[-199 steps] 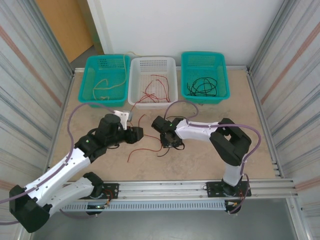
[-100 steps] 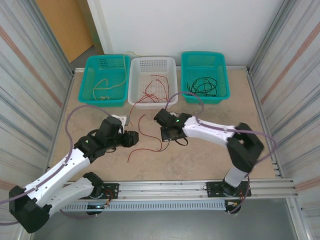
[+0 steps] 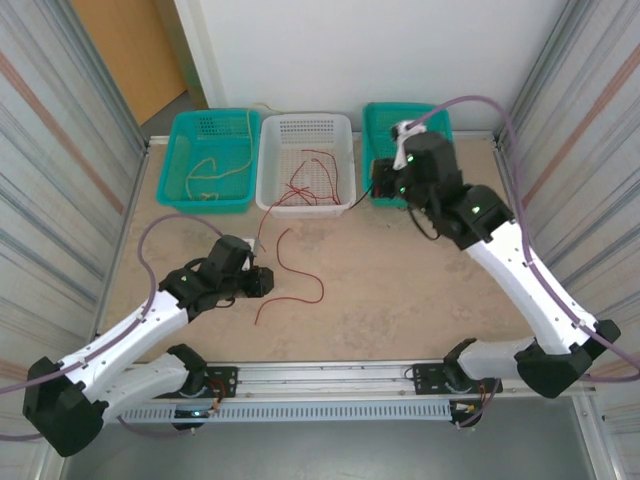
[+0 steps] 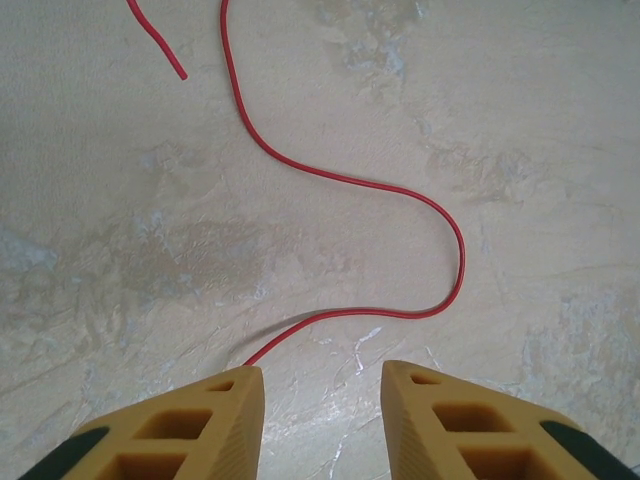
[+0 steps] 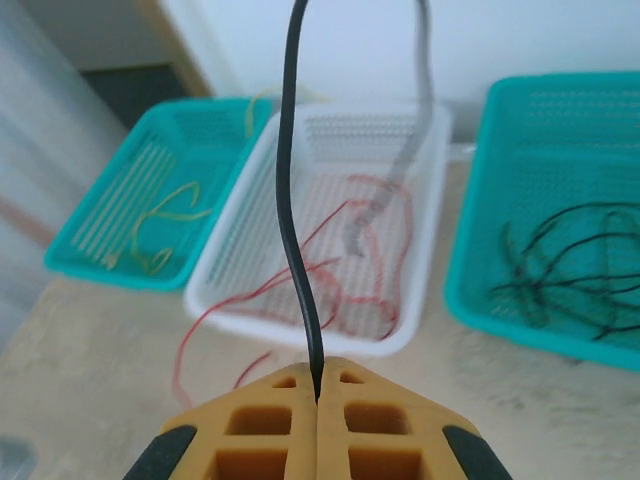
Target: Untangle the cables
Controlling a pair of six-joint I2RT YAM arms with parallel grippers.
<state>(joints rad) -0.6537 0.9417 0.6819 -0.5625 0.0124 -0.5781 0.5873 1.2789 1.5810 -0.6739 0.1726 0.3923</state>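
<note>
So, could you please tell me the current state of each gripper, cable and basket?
Left gripper: open, low over one end of the red cable.
Right gripper: shut on black cable.
Red cable: loose, curved on the table.
Black cable: pinched, rising from the gripper.
Left basket: holds yellow cables.
White basket: holds red cables.
Right basket: holds black cables.

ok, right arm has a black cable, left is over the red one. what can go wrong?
1. The right gripper pinches the black cable only at its very tips; it could slip free.
2. The left gripper is open over the red cable, which lies flat and off-centre toward one finger; closing may miss it.
</note>
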